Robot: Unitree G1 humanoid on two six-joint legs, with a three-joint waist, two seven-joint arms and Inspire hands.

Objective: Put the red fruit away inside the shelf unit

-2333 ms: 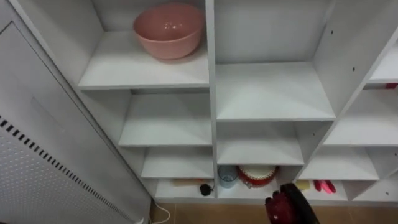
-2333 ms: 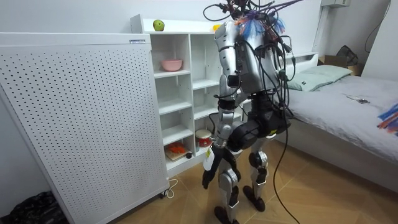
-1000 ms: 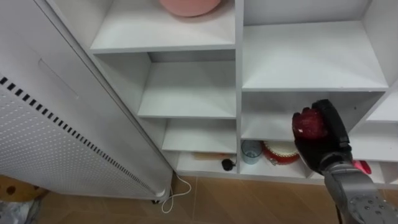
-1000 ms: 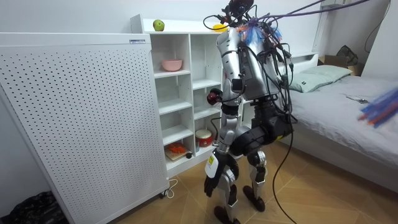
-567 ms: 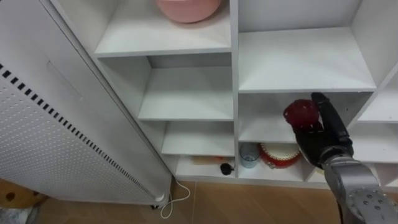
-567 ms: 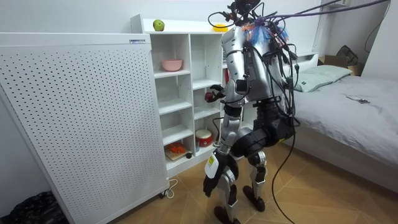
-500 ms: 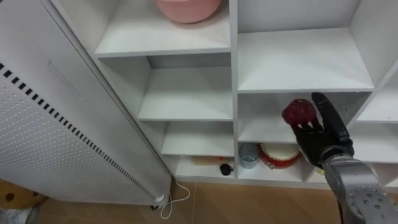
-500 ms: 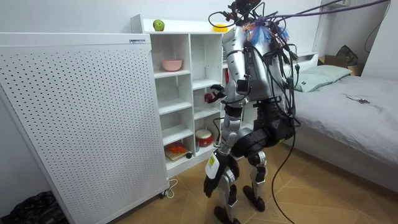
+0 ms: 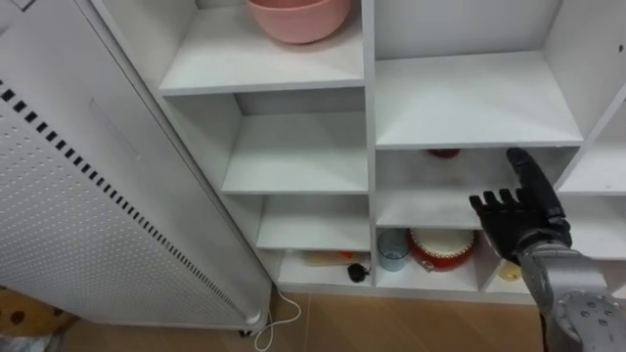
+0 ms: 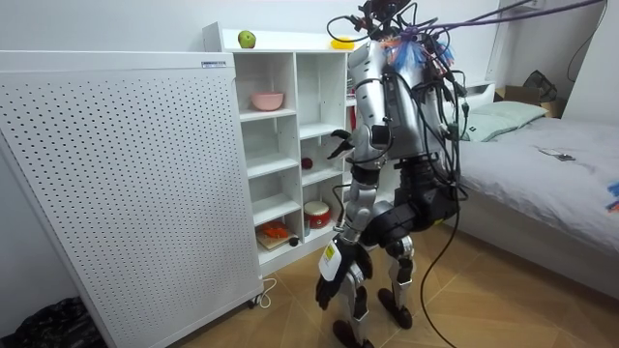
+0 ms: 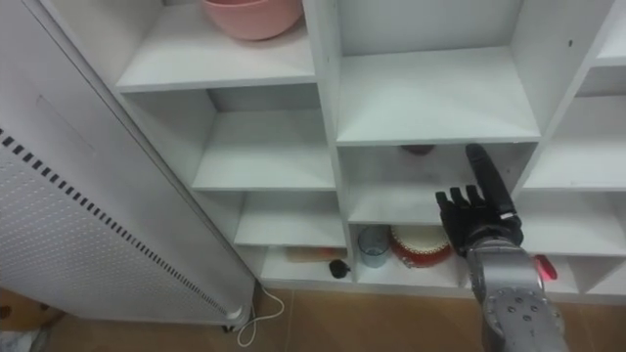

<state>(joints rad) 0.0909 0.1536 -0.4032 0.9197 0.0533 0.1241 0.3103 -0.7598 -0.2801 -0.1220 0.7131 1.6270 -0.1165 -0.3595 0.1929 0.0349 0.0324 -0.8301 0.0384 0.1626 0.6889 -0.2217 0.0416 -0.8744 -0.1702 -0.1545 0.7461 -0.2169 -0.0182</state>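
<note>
Evidently the red fruit (image 9: pixel 445 153) sits deep on a closet shelf (image 9: pixel 421 207), apart from the right hand (image 9: pixel 514 220), whose straight fingers hold nothing. Probably light, firm and prone to roll; cup its sides.

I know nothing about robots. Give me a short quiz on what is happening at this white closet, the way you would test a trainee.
1. True or false: the right hand is holding the red fruit.
2. The pink bowl stands on a shelf of the closet in: A) the leftmost column, B) the middle column, C) the bottom row beside the cup.
3. What colour is the round fruit lying on top of the closet?

Key: 1 false: the hand is open in front of the middle column and the fruit lies on a shelf there. 2 A. 3 green.
</note>
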